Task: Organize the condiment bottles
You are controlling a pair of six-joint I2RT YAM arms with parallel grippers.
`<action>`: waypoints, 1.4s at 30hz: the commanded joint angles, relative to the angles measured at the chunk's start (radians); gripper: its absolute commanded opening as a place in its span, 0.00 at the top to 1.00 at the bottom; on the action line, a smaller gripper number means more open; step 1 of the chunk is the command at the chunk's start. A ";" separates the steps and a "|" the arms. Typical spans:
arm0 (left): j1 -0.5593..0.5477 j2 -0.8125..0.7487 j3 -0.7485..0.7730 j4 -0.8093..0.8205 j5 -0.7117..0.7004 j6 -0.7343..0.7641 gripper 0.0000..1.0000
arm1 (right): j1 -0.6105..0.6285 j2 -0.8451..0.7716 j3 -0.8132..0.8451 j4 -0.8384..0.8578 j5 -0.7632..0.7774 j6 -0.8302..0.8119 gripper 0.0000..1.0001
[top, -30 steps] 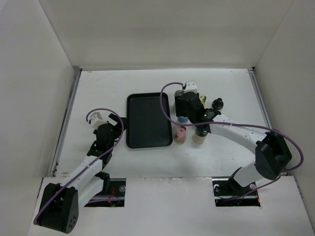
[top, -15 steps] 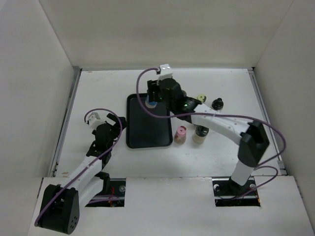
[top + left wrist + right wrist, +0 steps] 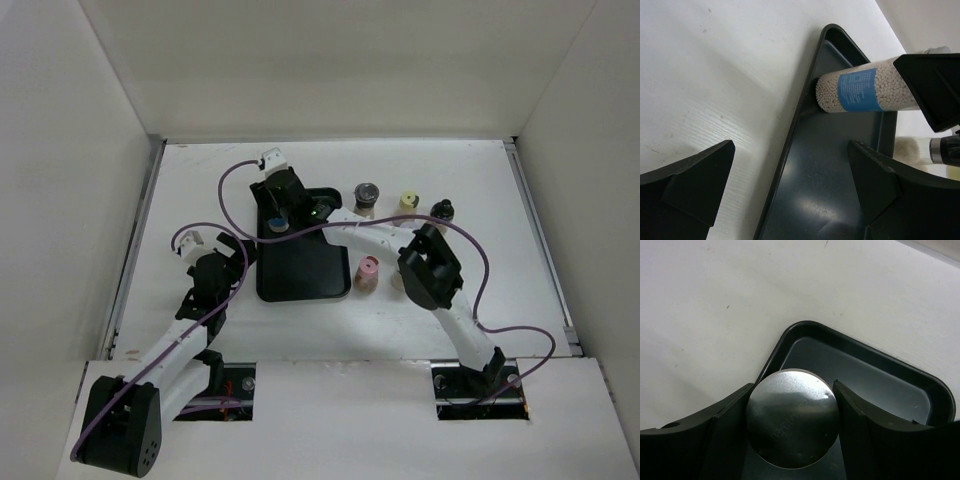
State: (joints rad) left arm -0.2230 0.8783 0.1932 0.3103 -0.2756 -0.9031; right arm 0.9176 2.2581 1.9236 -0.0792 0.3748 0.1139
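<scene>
My right gripper (image 3: 277, 216) reaches across to the far left corner of the black tray (image 3: 305, 270). It is shut on a blue-banded bottle (image 3: 866, 90) filled with pale beads. The right wrist view shows the bottle's grey metal cap (image 3: 792, 417) clamped between both fingers. The bottle's base is at the tray's corner; I cannot tell if it touches the floor. My left gripper (image 3: 224, 252) is open and empty at the tray's left edge. On the table stand a grey-capped jar (image 3: 367, 193), a pale-yellow-capped one (image 3: 408, 201), a black-capped one (image 3: 443, 210) and a pink-capped one (image 3: 368, 270).
The right arm's elbow (image 3: 430, 268) lies over the table right of the pink-capped jar and hides what is beneath it. White walls enclose the table on the left, back and right. The tray's rim (image 3: 790, 135) runs between my left fingers.
My right arm has swung left with the blue-banded bottle, from right of the tray to above its far left corner. The grey-capped jar is now uncovered. The left arm barely moved.
</scene>
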 commanded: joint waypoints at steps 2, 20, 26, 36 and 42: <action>-0.002 -0.013 -0.005 0.050 0.000 -0.002 0.00 | -0.003 -0.003 0.110 0.110 0.059 -0.046 0.55; -0.008 0.010 -0.003 0.072 0.004 0.004 0.00 | -0.018 -0.009 0.040 0.199 0.070 0.055 0.14; -0.009 0.001 -0.005 0.064 -0.002 0.006 0.00 | -0.035 -0.228 -0.178 0.300 0.039 0.112 0.08; -0.019 -0.016 -0.009 0.067 -0.013 0.009 0.00 | -0.185 -0.577 -0.584 0.271 0.101 0.116 0.76; -0.023 -0.010 -0.006 0.068 -0.014 0.009 0.00 | -0.274 -0.608 -0.667 0.138 0.107 0.110 0.18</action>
State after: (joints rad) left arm -0.2390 0.8753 0.1932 0.3328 -0.2798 -0.9020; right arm 0.6453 1.6451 1.2797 0.1471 0.4740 0.2264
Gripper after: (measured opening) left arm 0.997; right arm 0.787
